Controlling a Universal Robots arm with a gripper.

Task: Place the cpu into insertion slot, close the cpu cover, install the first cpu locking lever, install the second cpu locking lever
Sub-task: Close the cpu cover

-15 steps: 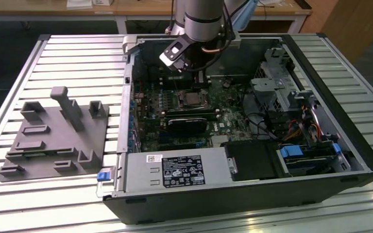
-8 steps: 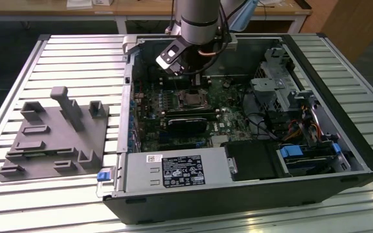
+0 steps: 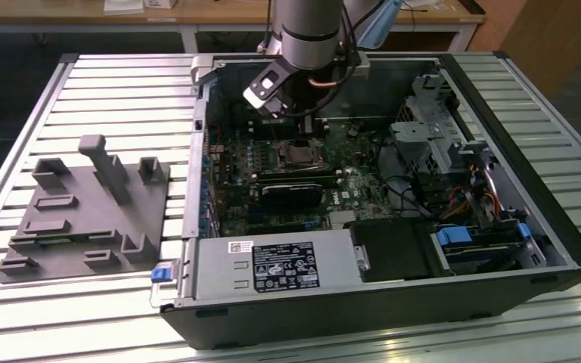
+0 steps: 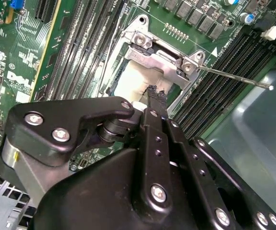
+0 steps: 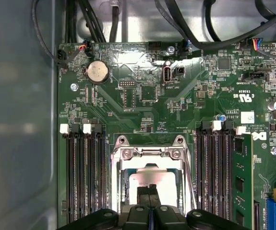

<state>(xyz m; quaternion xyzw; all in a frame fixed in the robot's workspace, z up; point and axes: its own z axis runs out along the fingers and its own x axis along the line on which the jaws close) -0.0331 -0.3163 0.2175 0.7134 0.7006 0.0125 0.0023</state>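
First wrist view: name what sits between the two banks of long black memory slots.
The insertion slot sits there, carrying the silver cpu cover and the pale cpu, with the hand over the cpu, in the first wrist view.

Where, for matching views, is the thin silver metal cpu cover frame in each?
Exterior view: thin silver metal cpu cover, beneath the arm.
Second wrist view: cpu cover just past the gripper.
First wrist view: cpu cover between long black memory slots.
Shared landmark: green motherboard.

Slatted aluminium table point(image 3: 119, 91) is seen across the scene, with glare caught on its near slats. Wooden workbench point(image 3: 69, 15) on white legs is set behind. Dark floor point(image 3: 18, 60) is seen beneath it, and a wooden panel point(image 3: 543, 30) at the exterior view's right.
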